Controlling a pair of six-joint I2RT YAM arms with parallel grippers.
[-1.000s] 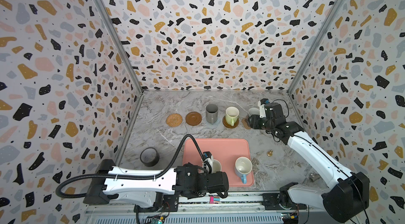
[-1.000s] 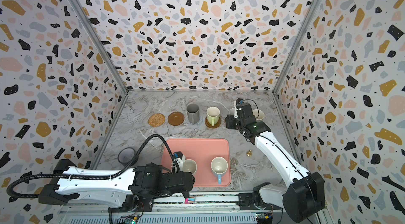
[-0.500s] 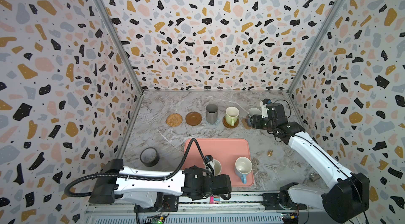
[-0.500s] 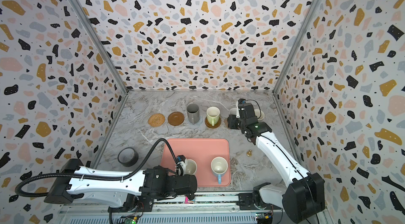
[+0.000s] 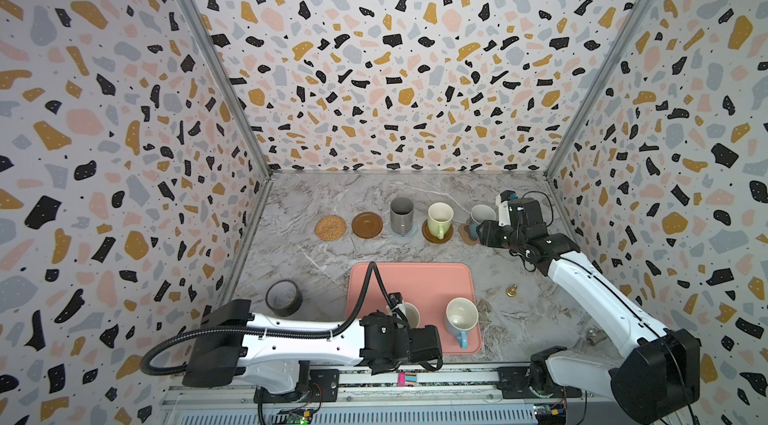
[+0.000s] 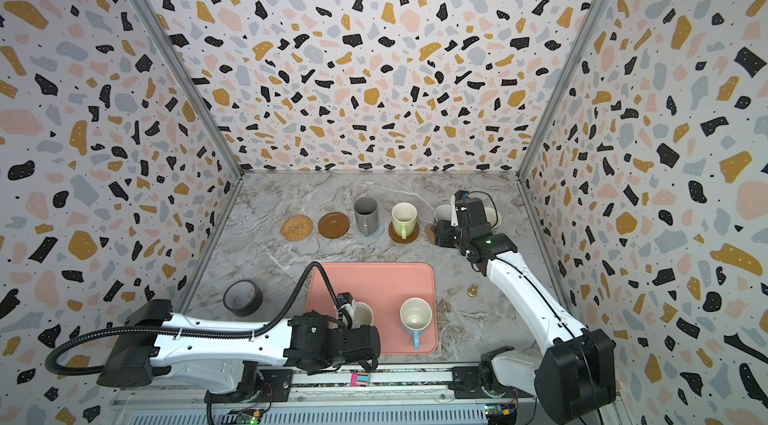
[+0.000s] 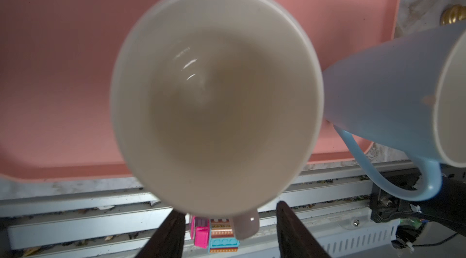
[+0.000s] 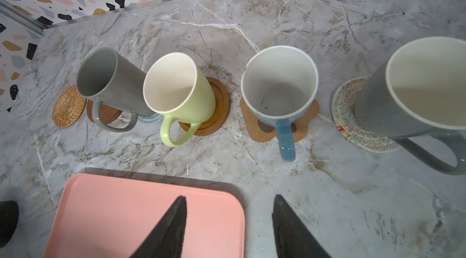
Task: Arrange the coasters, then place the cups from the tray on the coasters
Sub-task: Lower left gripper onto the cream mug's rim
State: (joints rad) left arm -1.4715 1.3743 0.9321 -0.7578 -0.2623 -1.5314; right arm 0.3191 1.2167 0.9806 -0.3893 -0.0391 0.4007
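Two tray cups point(image 5: 460, 317) upright, handles toward front rail point(image 5: 465, 379); left fingers point(image 7: 166, 239) apart astride pink handle point(image 7: 247, 226), right fingers point(image 8: 166, 231) apart.

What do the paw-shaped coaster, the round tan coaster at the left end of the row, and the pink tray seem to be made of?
The paw-shaped coaster is probably cork: matte, with a speckled, grainy tan surface. The round tan coaster looks like woven rattan or a similar fibre, going by its spiral coils. The pink tray is likely plastic or silicone: smooth, uniform colour, soft sheen.

Pale pink mug point(image 7: 216, 97) glossy glazed ceramic; tray point(image 7: 63, 67) matt smooth plastic; paw coaster point(image 8: 252, 125) rough cork.
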